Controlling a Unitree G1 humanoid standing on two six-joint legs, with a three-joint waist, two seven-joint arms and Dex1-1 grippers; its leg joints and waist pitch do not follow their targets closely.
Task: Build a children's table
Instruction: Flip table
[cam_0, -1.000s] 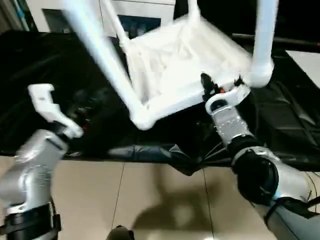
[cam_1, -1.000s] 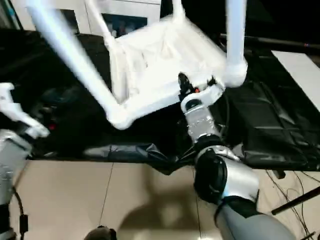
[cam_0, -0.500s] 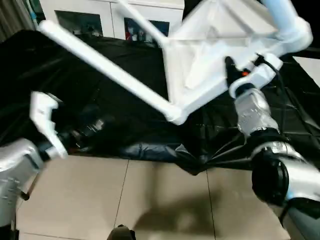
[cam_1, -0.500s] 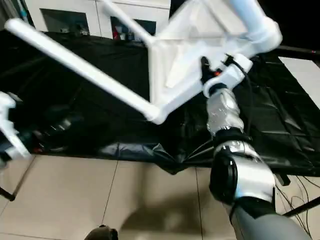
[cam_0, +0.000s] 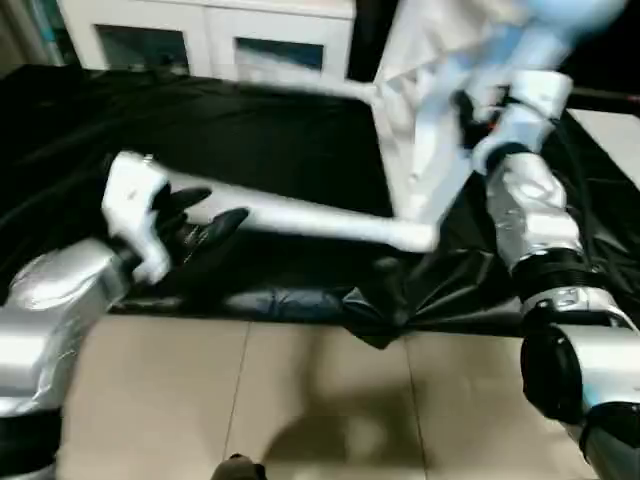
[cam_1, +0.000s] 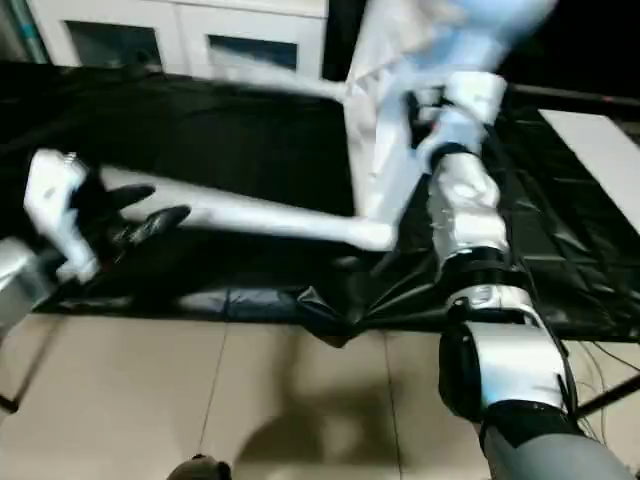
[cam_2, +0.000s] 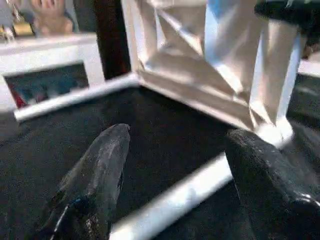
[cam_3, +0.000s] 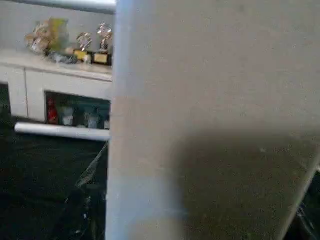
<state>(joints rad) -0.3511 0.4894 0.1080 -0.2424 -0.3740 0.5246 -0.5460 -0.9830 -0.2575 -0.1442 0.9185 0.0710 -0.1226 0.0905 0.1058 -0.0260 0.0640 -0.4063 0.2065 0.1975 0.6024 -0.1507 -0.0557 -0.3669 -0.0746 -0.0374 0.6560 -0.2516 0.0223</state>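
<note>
The children's table (cam_0: 420, 130) is tipped on its side above the black-covered bench, its ribbed underside (cam_2: 200, 55) facing my left arm. My right gripper (cam_0: 468, 108) is shut on the tabletop's edge, high at the right. One white leg (cam_0: 300, 215) reaches out low to the left, and another leg (cam_0: 300, 88) runs farther back. My left gripper (cam_0: 207, 213) is open at the low leg's end. That leg (cam_2: 175, 200) runs slantwise beyond its two black fingers (cam_2: 100, 170), crossing behind the right one.
Black sheeting (cam_0: 250, 140) covers the bench, and its crumpled front edge (cam_0: 350, 305) hangs over the beige tiled floor (cam_0: 300, 400). A white glass-door cabinet (cam_0: 200, 40) stands behind, with trophies (cam_3: 95, 42) on a shelf. At the far right lies a white surface (cam_0: 620, 130).
The table has swung in my right gripper from a slant to standing on its side, bringing one leg down low. My left gripper has moved across and is now near that leg.
</note>
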